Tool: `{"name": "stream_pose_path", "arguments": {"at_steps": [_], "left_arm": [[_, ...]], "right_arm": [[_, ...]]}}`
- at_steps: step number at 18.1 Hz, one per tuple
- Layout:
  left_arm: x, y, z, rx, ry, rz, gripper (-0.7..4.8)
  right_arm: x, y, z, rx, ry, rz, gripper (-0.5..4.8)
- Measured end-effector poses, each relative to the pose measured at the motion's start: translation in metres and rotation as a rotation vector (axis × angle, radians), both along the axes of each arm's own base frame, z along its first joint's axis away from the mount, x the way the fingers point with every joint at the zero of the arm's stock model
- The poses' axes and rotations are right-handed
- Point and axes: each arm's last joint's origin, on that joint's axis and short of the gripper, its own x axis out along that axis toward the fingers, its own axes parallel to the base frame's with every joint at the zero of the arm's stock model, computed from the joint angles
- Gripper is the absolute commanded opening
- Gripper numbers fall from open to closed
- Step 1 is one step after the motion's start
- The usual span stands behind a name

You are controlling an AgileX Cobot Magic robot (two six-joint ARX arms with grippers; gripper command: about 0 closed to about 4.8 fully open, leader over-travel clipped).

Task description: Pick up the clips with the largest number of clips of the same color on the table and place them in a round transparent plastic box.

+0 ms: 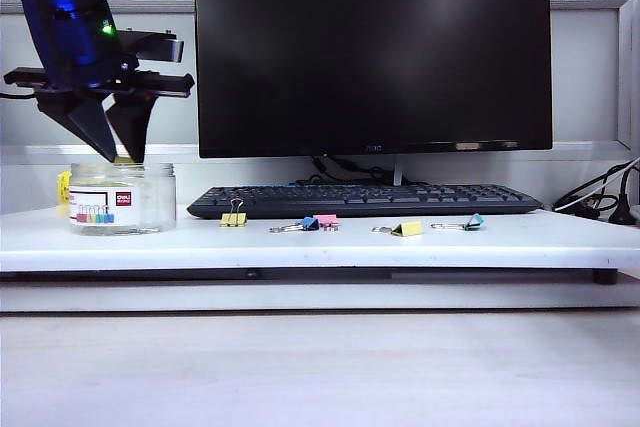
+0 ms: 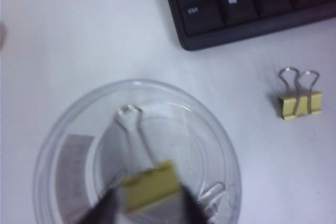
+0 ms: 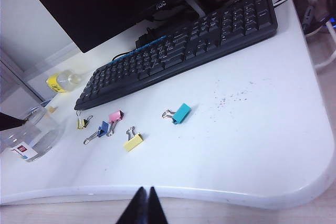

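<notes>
Pointing handles away from left hand (image 2: 149,203): yellow clip (image 2: 149,184) over jar (image 2: 58,145).

Readable print: very little, and most of it blurred.

The keyboard (image 2: 247,3) shows "Shift" and "Ctrl" on two corner keys in the left wrist view, with a window sign on a key beside them. The monitor (image 1: 372,47) carries a small brand mark on its lower bezel, too small to read surely. The jar (image 1: 122,199) has a white label with a red logo patch; its lettering reads "deli".
</notes>
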Motion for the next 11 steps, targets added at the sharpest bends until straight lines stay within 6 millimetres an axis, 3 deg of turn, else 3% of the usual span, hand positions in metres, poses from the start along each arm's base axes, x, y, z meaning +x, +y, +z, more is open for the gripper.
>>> {"name": "stream_pose_path", "arguments": {"at_steps": [7,11], "left_arm": [[-0.001,-0.003,0.001,-0.083,0.013,-0.039,1.84],[-0.018,-0.026,0.018,-0.148,-0.028,-0.135,1.84]], "right_arm": [[0.000,0.000,0.000,0.000,0.000,0.000,-0.01],[0.000,0.000,0.000,0.000,0.000,0.000,-0.01]]}}
